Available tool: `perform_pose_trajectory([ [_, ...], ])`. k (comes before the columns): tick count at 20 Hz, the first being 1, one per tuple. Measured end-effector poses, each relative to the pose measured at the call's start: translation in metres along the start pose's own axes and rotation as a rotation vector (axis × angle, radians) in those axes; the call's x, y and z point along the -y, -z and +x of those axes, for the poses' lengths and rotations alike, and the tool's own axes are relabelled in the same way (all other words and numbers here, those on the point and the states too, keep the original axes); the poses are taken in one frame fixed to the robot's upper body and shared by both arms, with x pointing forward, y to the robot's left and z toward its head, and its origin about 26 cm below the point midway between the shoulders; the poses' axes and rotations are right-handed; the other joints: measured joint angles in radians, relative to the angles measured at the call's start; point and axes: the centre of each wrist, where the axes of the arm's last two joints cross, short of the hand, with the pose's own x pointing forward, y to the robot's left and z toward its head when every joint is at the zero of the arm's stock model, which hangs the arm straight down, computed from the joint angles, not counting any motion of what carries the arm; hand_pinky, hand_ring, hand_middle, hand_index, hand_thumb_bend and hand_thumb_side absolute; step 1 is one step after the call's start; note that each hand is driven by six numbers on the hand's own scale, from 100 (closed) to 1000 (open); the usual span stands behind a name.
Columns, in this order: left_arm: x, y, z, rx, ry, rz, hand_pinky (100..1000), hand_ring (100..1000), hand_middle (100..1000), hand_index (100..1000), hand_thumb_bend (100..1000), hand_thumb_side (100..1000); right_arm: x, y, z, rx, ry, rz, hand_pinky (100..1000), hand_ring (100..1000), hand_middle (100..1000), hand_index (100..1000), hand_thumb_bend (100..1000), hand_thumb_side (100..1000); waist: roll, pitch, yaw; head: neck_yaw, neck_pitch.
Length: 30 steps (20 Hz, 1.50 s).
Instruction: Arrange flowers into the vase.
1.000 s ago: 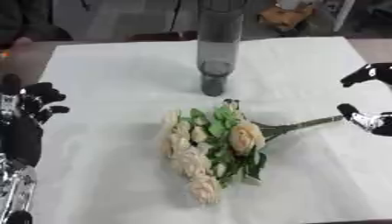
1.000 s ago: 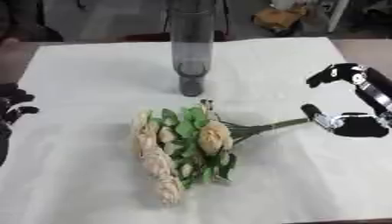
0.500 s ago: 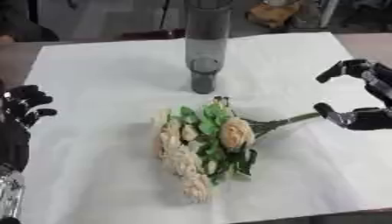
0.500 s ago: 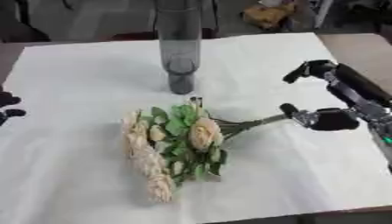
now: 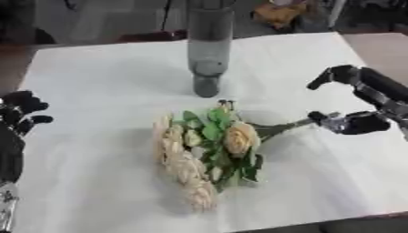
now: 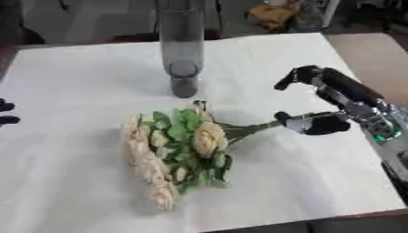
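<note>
A bunch of cream flowers with green leaves lies flat on the white table, its stems pointing right. A tall grey vase stands upright behind it at the table's middle back. My right hand hovers at the stem ends, fingers spread above and thumb low beside the stems, open and not closed on them. My left hand rests open at the left edge, fingers pointing right, far from the flowers.
The table's far edge runs behind the vase, with dark floor and a yellowish object beyond. A brown surface lies past the table's right edge. Bare white cloth lies left of and in front of the bunch.
The camera has shifted, so the whole scene slid. My right hand has moved left, closer to the stem ends. The flowers and vase have stayed in place.
</note>
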Motion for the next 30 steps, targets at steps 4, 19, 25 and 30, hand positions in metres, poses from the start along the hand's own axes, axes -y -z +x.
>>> perform_pose_trajectory([
  [4, 0.001, 0.000, 0.000, -0.001, 0.000, -0.002, 573, 645, 555, 656, 625, 802, -0.003, 0.002, -0.001, 0.008, 0.000, 0.020, 790, 776, 655, 777, 341, 313, 0.000, 0.000, 0.001, 0.000, 0.000],
  [19, 0.001, 0.000, 0.000, -0.005, -0.003, -0.010, 573, 645, 555, 657, 625, 802, -0.024, 0.015, -0.012, 0.018, -0.025, 0.165, 789, 775, 657, 778, 326, 303, 0.000, 0.000, 0.008, -0.001, 0.000],
  [25, 0.001, 0.000, 0.000, -0.005, -0.005, -0.010, 573, 645, 555, 656, 625, 802, -0.031, 0.015, -0.019, 0.000, -0.033, 0.192, 788, 775, 657, 778, 324, 302, 0.000, 0.000, 0.010, -0.002, 0.000],
  [30, 0.002, 0.000, 0.000, -0.005, -0.005, -0.010, 573, 645, 555, 656, 625, 802, -0.034, 0.014, -0.024, -0.017, -0.042, 0.207, 785, 772, 654, 776, 321, 302, 0.000, 0.000, 0.010, -0.002, 0.000],
])
